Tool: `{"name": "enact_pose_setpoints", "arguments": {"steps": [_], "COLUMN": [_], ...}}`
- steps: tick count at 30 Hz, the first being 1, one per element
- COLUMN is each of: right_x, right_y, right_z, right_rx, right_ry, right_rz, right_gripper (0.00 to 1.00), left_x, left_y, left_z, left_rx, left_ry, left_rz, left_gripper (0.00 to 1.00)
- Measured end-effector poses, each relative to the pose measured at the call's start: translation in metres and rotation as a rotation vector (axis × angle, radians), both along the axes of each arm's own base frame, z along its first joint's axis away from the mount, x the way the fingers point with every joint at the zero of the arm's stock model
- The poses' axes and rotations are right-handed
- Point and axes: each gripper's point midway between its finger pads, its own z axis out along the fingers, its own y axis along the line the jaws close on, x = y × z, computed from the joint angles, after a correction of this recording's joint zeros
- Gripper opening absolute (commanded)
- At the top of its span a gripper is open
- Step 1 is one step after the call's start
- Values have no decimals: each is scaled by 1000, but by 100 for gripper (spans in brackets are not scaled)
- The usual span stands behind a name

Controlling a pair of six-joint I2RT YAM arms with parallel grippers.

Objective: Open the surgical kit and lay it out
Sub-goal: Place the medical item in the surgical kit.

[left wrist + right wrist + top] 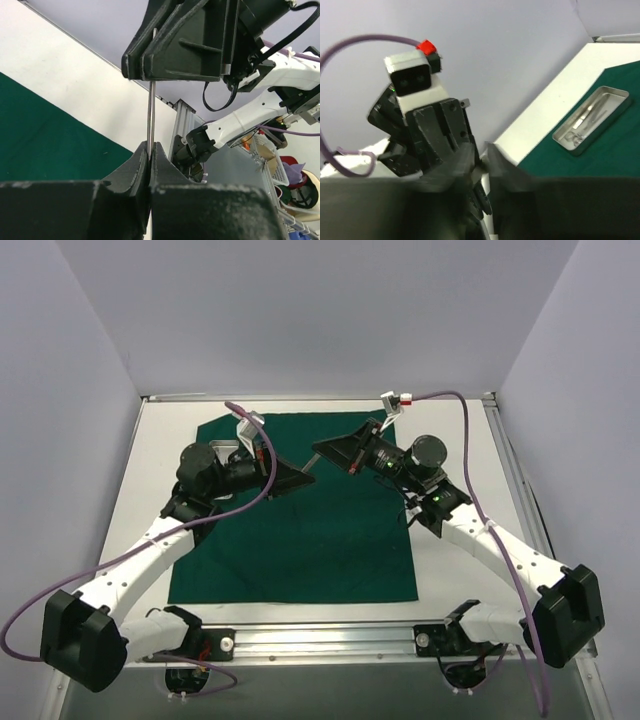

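The dark green cloth (300,540) lies spread flat across the centre of the top view, and the steel tray (592,117) sits on it at the right of the right-wrist frame. We judge a mid-air handover is in hand. The left gripper (150,149) and right gripper (322,452) both pinch one thin instrument (150,112) above the cloth's upper centre. Its long axis runs from gripper to gripper, and it looks like a pair of tweezers. Next, one gripper must release it.

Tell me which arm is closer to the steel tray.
Left. The left arm has its wrist right by the steel tray, on the far left part of the green cloth; the right arm sits across the cloth, farther off.
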Motion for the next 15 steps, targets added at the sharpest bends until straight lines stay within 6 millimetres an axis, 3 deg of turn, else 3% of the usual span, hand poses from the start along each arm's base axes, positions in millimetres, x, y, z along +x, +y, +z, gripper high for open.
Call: {"name": "enact_pose_setpoints", "arguments": {"steps": [3,4,10,15], "right_x": [-3,-4,-14,-41], "right_y": [3,3,-7,-23], "right_z": [-1,-2,-21,-51], "right_rx": [-87,-125,-410,-573], "right_ry": [-34,-45,-116,-125], "right_rz": [27,33,82,189], "right_gripper": [53,54,54,51], "left_x": [-3,-3,-15,-40], "left_y": [1,1,10,18], "left_z": [3,3,-1,-22], "left_rx": [52,73,205,282], "left_ry": [4,6,29,96], "left_rz": [-12,-12,-42,-110], "left_gripper": [2,2,2,2]}}
